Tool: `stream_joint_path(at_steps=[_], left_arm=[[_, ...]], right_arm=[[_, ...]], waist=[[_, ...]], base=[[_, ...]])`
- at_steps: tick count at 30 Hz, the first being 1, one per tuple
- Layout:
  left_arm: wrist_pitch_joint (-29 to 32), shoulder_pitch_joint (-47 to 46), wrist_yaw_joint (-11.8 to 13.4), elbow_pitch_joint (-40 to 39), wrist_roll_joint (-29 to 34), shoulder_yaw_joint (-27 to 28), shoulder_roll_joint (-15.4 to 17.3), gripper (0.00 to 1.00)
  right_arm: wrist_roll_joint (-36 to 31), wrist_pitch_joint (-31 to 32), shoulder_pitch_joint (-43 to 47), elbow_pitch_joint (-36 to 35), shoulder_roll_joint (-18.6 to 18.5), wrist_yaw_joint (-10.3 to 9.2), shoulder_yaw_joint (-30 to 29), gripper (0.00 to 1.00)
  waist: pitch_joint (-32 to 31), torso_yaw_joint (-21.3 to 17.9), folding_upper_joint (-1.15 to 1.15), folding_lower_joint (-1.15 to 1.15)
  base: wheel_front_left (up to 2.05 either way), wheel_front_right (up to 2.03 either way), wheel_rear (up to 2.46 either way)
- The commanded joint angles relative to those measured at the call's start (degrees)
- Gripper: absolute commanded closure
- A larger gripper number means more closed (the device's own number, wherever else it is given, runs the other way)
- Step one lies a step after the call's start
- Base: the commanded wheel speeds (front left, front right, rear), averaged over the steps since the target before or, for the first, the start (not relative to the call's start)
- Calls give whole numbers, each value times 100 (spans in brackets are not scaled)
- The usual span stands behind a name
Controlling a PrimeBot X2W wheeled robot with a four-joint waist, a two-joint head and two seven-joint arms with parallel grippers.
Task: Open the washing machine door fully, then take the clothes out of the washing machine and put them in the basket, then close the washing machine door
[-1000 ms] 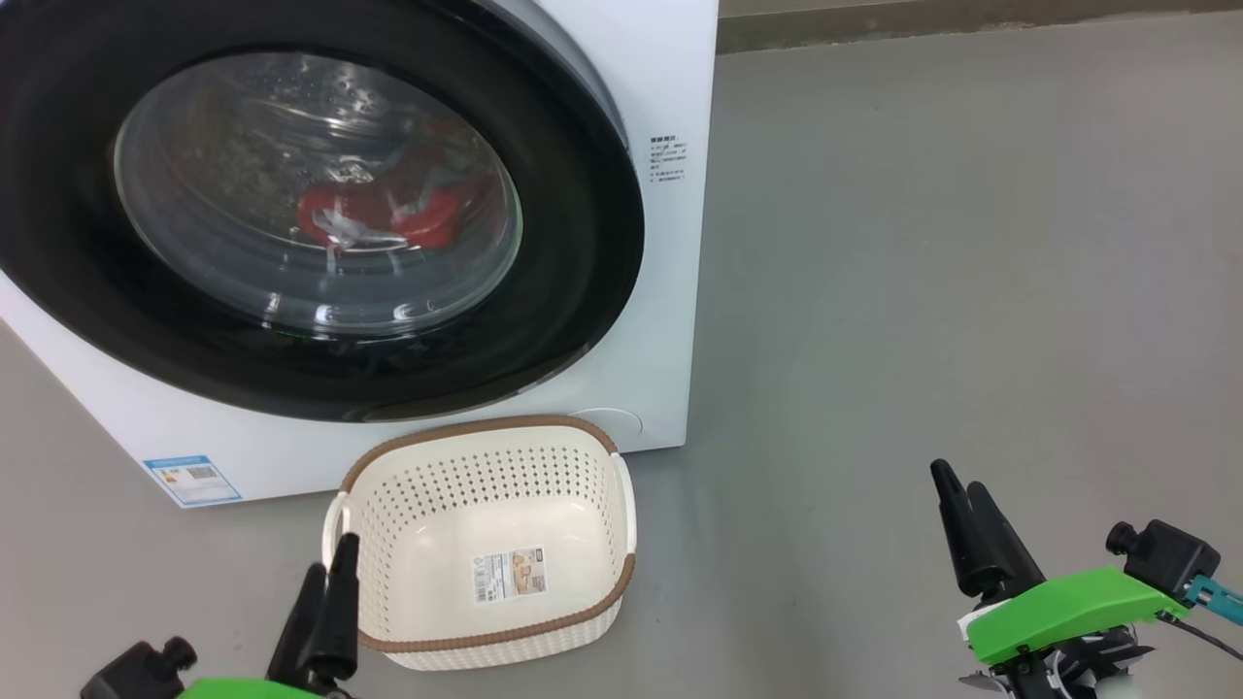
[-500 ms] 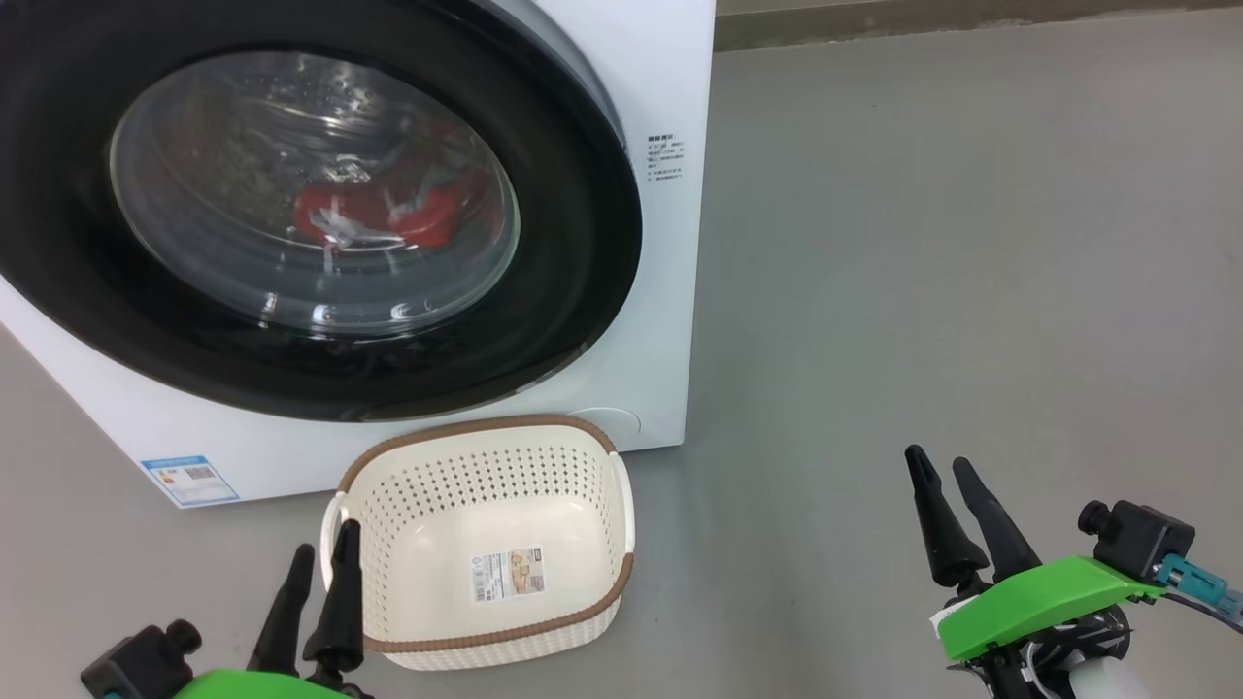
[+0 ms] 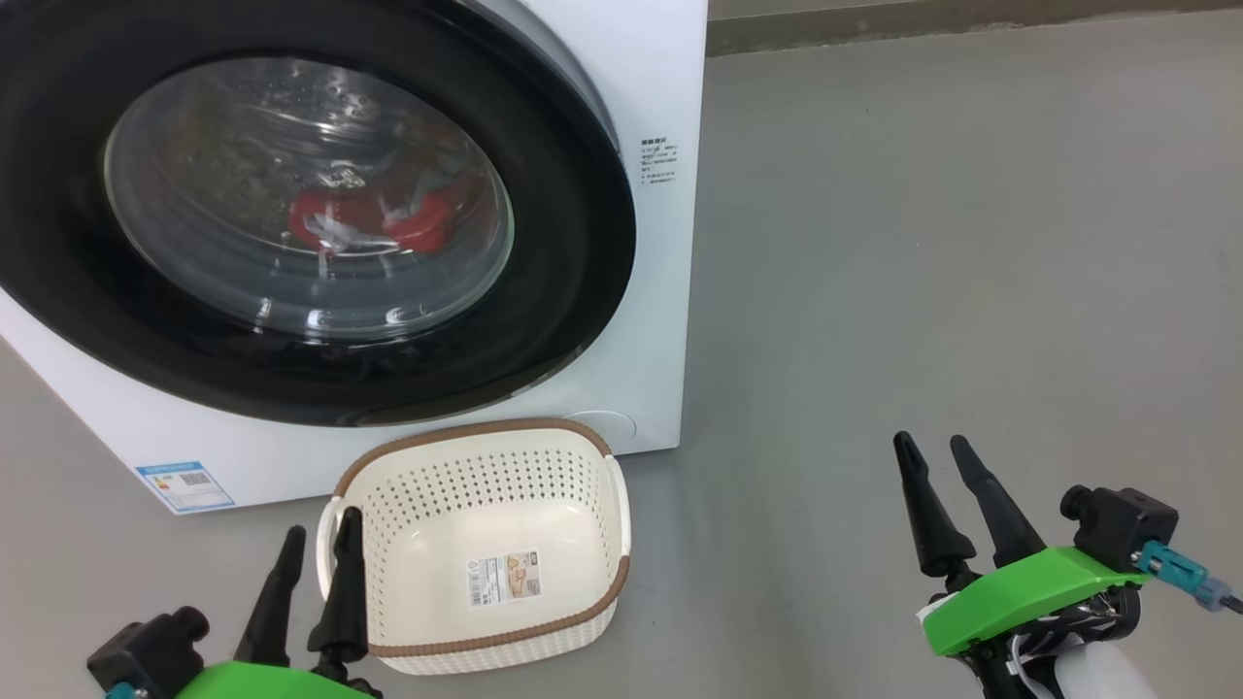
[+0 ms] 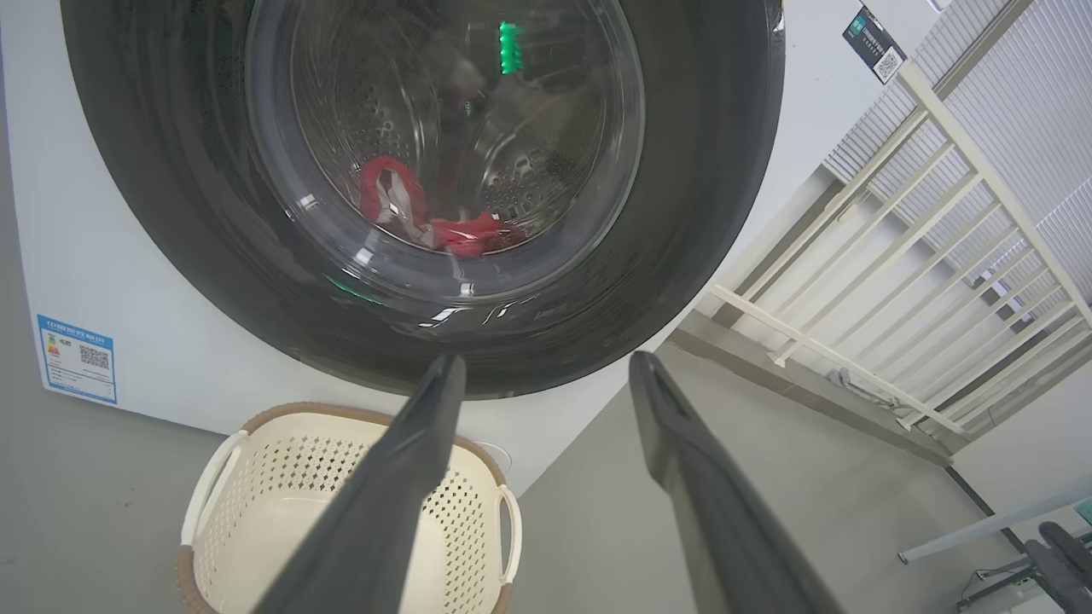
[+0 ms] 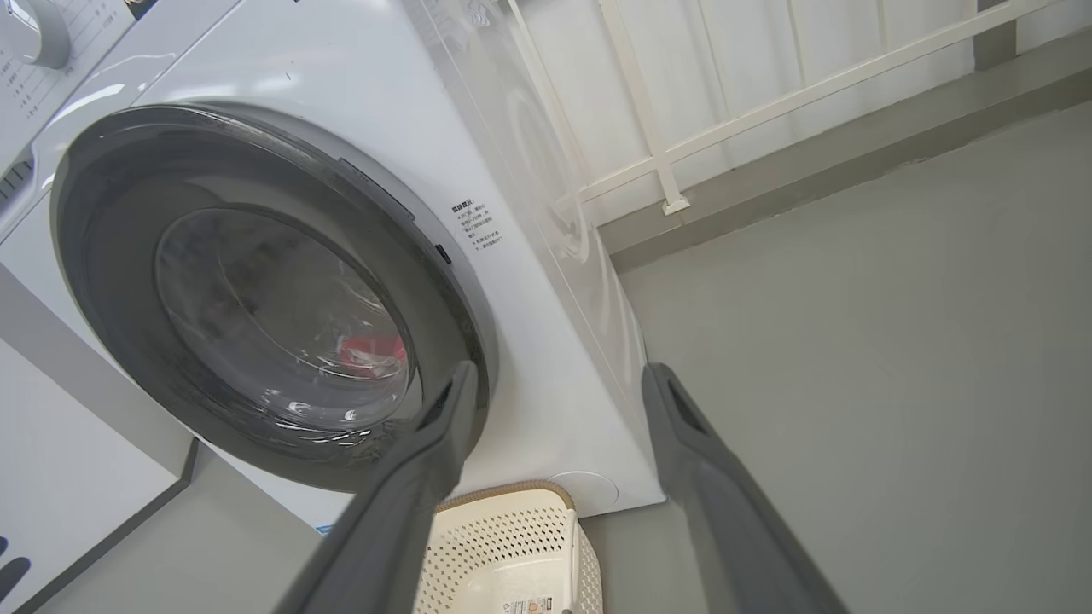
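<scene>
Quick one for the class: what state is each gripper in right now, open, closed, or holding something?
Left gripper: open, holding nothing.
Right gripper: open, holding nothing.

White washing machine (image 3: pixel 670 87), glossy black door (image 3: pixel 573 243), red clothes (image 3: pixel 359 218).
Cream perforated, brown-rimmed basket (image 3: pixel 466 485); my right pincer (image 3: pixel 931 442) black on green.

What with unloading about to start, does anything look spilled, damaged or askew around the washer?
Nothing stands out. The clothes lie inside the washing machine, behind its door, whose glass looks whole. The basket stands upright and empty on the floor. The left gripper and right gripper are open and empty.
</scene>
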Motion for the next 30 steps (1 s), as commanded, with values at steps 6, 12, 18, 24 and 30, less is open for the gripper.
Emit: stream_joint_path(at_steps=[6,12,18,24,30], left_arm=[[-162,-284,34,-215,517,130,112,0],[-262,-318,50,-254,912,115,119,0],[-364,-327,76,-273,1271,100,127,0],[-466,-344,90,-268,1630,100,134,0],[-567,-355,101,-277,1973,115,142,0]], right_arm=[[-495,-172,-326,-139,-62,-3,237,0],[-892,-272,-380,-125,-69,-3,288,0],[-1318,-373,-386,-130,-75,-4,307,0],[-1731,-475,-409,-111,-82,-4,333,0],[-2141,-576,-440,-105,-91,-4,385,0]], waist=[[4,-23,0,0],[-13,-25,0,0],[-40,-17,0,0],[-57,-19,0,0],[-70,-41,0,0]], base=[[0,0,0],[0,0,0],[0,0,0],[0,0,0],[0,0,0]])
